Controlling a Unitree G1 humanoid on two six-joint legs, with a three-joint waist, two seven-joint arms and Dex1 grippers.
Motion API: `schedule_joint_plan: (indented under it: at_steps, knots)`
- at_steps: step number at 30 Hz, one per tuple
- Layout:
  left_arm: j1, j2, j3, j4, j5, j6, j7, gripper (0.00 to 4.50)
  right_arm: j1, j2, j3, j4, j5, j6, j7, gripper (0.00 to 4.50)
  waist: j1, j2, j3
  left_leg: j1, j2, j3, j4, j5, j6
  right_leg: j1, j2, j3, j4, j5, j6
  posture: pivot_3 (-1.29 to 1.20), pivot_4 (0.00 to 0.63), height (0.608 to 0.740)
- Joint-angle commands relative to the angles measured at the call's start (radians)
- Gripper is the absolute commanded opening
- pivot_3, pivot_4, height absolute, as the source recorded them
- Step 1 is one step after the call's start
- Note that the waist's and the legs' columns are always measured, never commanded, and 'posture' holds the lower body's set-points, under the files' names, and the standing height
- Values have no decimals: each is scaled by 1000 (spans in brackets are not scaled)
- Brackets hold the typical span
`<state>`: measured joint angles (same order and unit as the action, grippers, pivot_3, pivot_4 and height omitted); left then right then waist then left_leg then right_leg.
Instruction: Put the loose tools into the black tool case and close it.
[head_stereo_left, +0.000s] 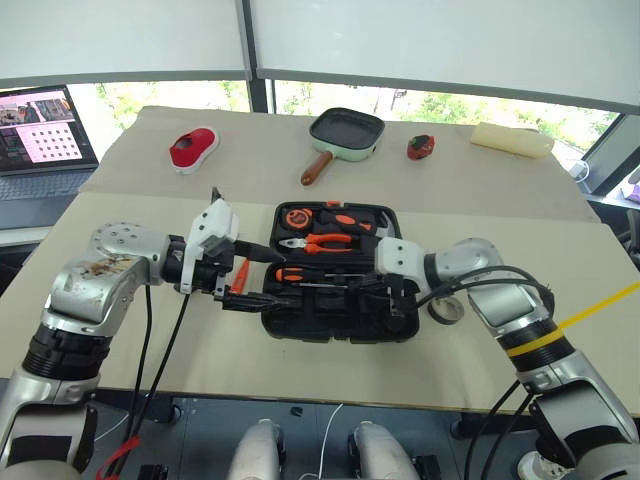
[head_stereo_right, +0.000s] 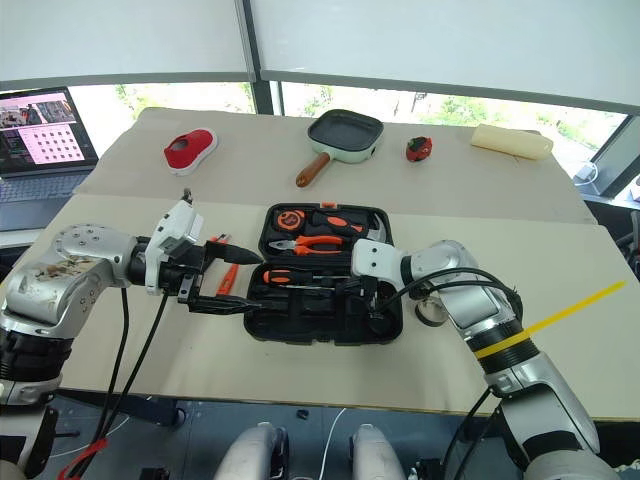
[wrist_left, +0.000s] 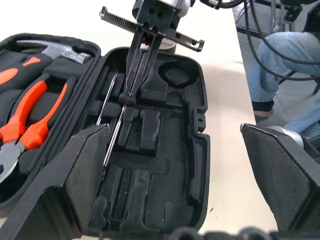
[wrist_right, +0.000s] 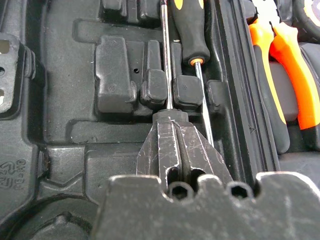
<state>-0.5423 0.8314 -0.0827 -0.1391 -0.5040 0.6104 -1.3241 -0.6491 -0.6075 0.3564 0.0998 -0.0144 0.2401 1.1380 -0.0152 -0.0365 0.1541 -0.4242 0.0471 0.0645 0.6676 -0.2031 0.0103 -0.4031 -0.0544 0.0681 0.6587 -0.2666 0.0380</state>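
right hand (wrist_right: 170, 120) pinched (one shaft), two screwdrivers (head_stereo_left: 312, 272)

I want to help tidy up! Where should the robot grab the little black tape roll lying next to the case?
Probably by its rim, from straight above. The tape roll lies flat on the table beside the black tool case, hole facing up. One finger could go into the hole and one outside the ring. From the side it looks too low to pinch well.
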Motion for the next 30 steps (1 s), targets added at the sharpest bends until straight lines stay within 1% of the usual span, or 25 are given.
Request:
schedule_joint_plan:
  at_steps: [1,4,7,8,9,11,12,13,14,15,17,18,20,22,24,26,28,29,30]
  knots:
    - [48,36,75,2,18,-10,60,4500,25,26,-107,-113,111,120,-33,27,-2,0,0,-1,0,0,0,0,0,-1,0,0,1,0,0,0,150,740]
    - [153,66,180,-18,5,22,128,4500,47,25,-234,-269,260,303,-56,27,-5,0,1,-3,1,0,0,0,0,-5,0,0,4,0,-1,0,150,740]
    - [299,89,327,-54,-11,60,204,4500,100,-9,-335,-442,412,471,-63,889,-2,0,1,-9,2,-5,-1,0,0,-12,0,1,6,0,-1,0,150,740]
    - [364,94,394,-68,-19,78,224,4500,121,-24,-366,-498,458,519,-69,1234,-1,0,1,-10,2,-5,-1,0,0,-14,-1,1,6,0,-1,0,150,740]
    - [408,97,439,-82,-27,91,237,4500,135,-36,-387,-536,491,551,-76,1511,0,0,1,-11,2,-5,-2,0,0,-15,-1,1,5,0,-1,0,150,740]
    - [555,95,578,-100,-19,103,255,4500,174,-64,-433,-615,556,606,-94,2254,0,0,1,-12,2,-5,-2,0,0,-16,-2,1,5,0,-1,0,150,740]
    - [623,87,643,-111,-13,114,267,4500,193,-77,-454,-647,582,625,-101,2550,-1,0,1,-12,2,-4,-3,0,-1,-17,-3,1,4,1,-2,0,150,740]
    - [676,81,691,-126,-15,129,282,4500,207,-88,-468,-670,605,640,-111,2931,-2,-1,1,-12,2,-4,-3,0,-1,-17,-4,1,4,1,-2,0,150,740]
    - [709,75,721,-143,-23,144,296,4500,215,-95,-477,-683,620,650,-121,3186,-2,-1,1,-12,2,-4,-4,0,-1,-18,-5,1,4,1,-2,0,150,740]
    - [734,71,741,-170,-39,170,309,4500,221,-100,-483,-694,634,659,-134,3570,-2,-1,1,-12,2,-4,-4,1,-1,-18,-5,0,4,1,-2,0,150,740]
    - [754,73,749,-226,-71,218,330,4500,225,-107,-490,-711,661,674,-159,4217,6,-1,2,-12,2,-3,-4,1,-2,-18,-5,0,4,1,-2,0,150,740]
    - [748,77,743,-250,-87,245,344,4500,225,-109,-490,-716,673,679,-171,4449,10,-1,2,-11,2,-4,-4,2,-3,-18,-6,-1,4,1,-2,0,150,740]
    - [686,96,700,-288,-119,328,399,4500,221,-109,-486,-720,689,684,-193,4449,16,-1,1,-11,2,-3,-4,2,-3,-18,-6,-2,1,1,-3,0,150,740]
    - [573,125,630,-309,-158,457,468,4500,219,-108,-475,-722,695,678,-215,4449,22,-2,1,-11,2,-3,-4,2,-3,-18,-6,-2,1,1,-2,0,150,740]
    - [414,152,540,-305,-201,633,533,4500,217,-102,-464,-723,690,666,-236,4449,23,-3,1,-11,2,-3,-4,3,-3,-16,-5,-2,1,1,-2,0,150,740]
    - [231,160,434,-263,-201,831,604,4500,219,-91,-458,-729,689,659,-259,4449,23,-4,2,-12,1,-3,-4,3,-3,-16,-4,-1,2,2,-2,0,150,740]
    - [83,179,312,-222,-188,923,626,4500,229,-75,-455,-746,697,655,-284,4449,20,-6,2,-13,0,-3,-3,3,-3,-17,-2,-1,4,2,-2,0,150,740]
    - [24,186,268,-186,-207,960,635,4500,234,-67,-454,-755,700,655,-295,4449,11,-6,1,-13,-1,-3,-3,3,-3,-17,-1,-1,4,2,-1,0,150,740]
    - [-57,188,195,-139,-201,984,653,4500,248,-57,-455,-768,701,651,-310,4449,4,-6,1,-13,0,-4,-4,3,-3,-18,-2,1,5,2,-1,0,150,740]
